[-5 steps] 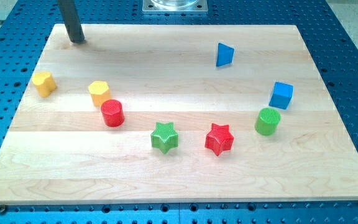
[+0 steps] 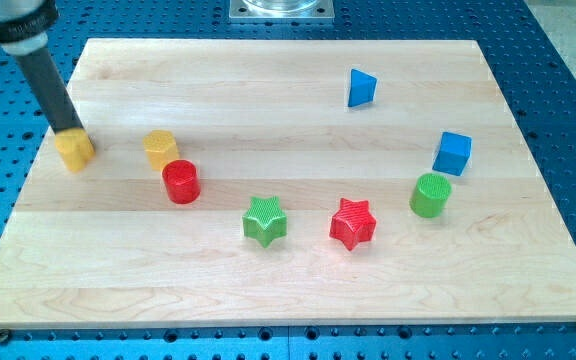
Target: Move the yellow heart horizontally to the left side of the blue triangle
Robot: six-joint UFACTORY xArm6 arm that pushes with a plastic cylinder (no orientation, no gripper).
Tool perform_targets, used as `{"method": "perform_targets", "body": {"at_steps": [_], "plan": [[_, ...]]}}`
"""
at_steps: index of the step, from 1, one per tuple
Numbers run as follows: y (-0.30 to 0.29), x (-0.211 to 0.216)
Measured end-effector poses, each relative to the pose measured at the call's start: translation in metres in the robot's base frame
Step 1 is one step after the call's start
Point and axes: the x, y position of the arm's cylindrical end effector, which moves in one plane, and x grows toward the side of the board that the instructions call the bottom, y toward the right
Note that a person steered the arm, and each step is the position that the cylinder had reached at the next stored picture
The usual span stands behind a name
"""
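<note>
The arm carries no claw, only a straight dark rod, so nothing is gripped or held. The tip (image 2: 69,131) stands at the view's left edge of the wooden board (image 2: 288,280), touching the upper side of a yellow block (image 2: 74,150) that is partly covered by the rod. A second yellow block (image 2: 160,148), a hexagonal prism, sits near it toward the view's right, so the one at the tip must be the heart. A red cylinder (image 2: 181,182) stands just below and right of that second yellow block, almost touching it. Farther toward the view's bottom centre lie a green star (image 2: 265,220) and a red star (image 2: 353,223), side by side but apart. A green cylinder (image 2: 430,194) stands at the view's right, with a blue cube (image 2: 453,153) just above it. The blue triangle (image 2: 361,88) rests alone near the view's top, right of centre, well apart from both yellow blocks and from the tip. The board lies on a blue perforated table (image 2: 568,60).
</note>
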Motion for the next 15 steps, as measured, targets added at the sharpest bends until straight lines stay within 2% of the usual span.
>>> {"method": "perform_targets", "body": {"at_steps": [1, 2, 4, 5, 7, 8, 9, 10, 11, 12, 13, 14, 15], "plan": [[0.008, -0.004], [-0.003, 0.019], [-0.027, 0.133], [0.007, 0.134], [0.023, -0.006], [0.002, -0.006], [0.002, 0.065], [0.055, 0.054], [0.059, -0.027], [0.048, -0.025], [0.008, -0.046], [0.037, -0.083], [0.114, -0.083]]}}
